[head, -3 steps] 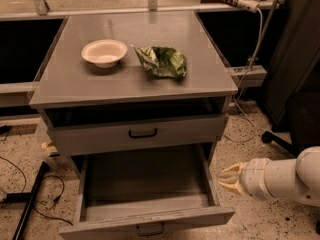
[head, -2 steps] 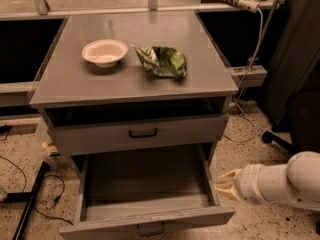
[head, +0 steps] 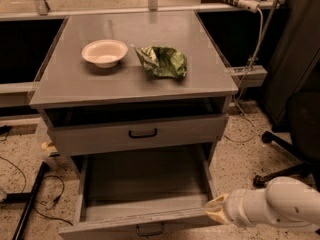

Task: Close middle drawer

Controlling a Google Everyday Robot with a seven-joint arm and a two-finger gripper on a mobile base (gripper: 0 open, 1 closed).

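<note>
At 8 o'clock, loose cables (head: 47, 206) lie on the speckled floor, away from the drawer's travel. On the table (head: 150, 31) a white bowl (head: 104, 52) sits at 11 o'clock, with a crumpled green bag (head: 162, 61) just to its right. The middle drawer (head: 145, 189) stands pulled far out at 6 o'clock. It looks like stiff, light wood, so push flat on its front near the small handle (head: 150, 229). Your pincer (head: 214, 210) sits just beside the front's right corner, at 5 o'clock. You cannot tell whether it is apart or together. An office chair (head: 300, 129) crowds 3 o'clock.
</note>
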